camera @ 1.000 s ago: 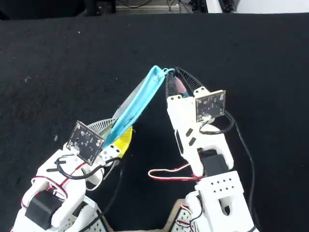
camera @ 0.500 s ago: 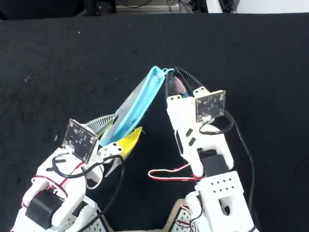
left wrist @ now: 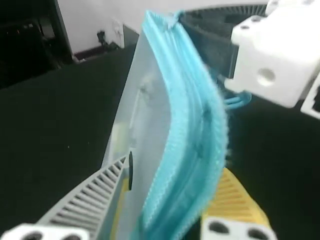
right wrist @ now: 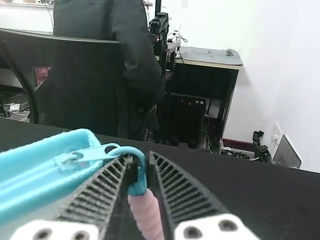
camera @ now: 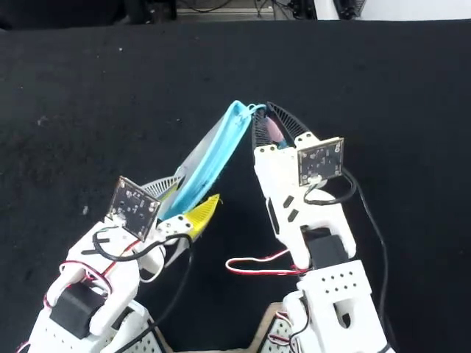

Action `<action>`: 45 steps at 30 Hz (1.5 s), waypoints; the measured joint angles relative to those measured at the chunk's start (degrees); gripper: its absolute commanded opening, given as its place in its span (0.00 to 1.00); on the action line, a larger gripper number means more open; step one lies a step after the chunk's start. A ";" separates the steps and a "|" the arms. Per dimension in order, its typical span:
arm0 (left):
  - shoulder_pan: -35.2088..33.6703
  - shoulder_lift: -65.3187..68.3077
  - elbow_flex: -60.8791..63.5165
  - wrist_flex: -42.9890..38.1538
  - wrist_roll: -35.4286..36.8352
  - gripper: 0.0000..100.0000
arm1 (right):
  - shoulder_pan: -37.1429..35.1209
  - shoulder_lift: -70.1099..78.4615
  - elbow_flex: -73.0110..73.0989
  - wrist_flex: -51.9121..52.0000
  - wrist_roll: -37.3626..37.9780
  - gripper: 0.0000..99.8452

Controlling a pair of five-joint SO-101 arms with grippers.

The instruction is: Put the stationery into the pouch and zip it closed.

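Table (camera: pixel 88 88) down below, and the blue pouch (camera: pixel 210 158) is held up off it, stretched from near left to far right between the two arms. Left gripper (camera: pixel 199 187) has its grey and yellow fingers spread either side of the pouch's near end, while the right gripper (camera: pixel 262 112) pinches the zip pull (right wrist: pixel 141 170) at the far end. Danger, I'd say: with that near end unclamped, a tug drags the whole pouch instead of running the zip, or the thin loop slips free.

Black tabletop (camera: pixel 88 88), white wall (right wrist: pixel 280 60), dark desk (right wrist: pixel 207 54) behind.
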 measured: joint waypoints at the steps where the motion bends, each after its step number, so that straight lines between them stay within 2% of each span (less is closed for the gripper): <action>1: 0.00 0.00 0.00 0.62 0.00 0.22 | 0.00 -0.26 0.18 0.00 0.00 0.01; 12: 0.00 -10.02 0.00 0.97 0.26 0.22 | 0.00 -0.44 0.35 0.00 0.00 0.01; 21: 0.00 -9.85 5.45 -6.51 0.35 0.22 | 0.00 -0.44 0.35 0.00 0.00 0.01; 23: 0.00 -9.85 6.68 -8.00 0.35 0.17 | 0.00 -0.44 0.35 0.00 0.00 0.01; 26: 0.00 -9.85 7.03 -8.26 0.53 0.01 | 0.00 -0.44 0.35 0.00 0.00 0.01; 28: 0.00 -9.85 7.03 -8.26 0.53 0.05 | 0.00 -0.44 0.35 0.00 0.00 0.01; 45: 0.09 -10.02 6.86 -5.71 0.53 0.03 | -0.35 -0.53 0.35 0.00 0.00 0.01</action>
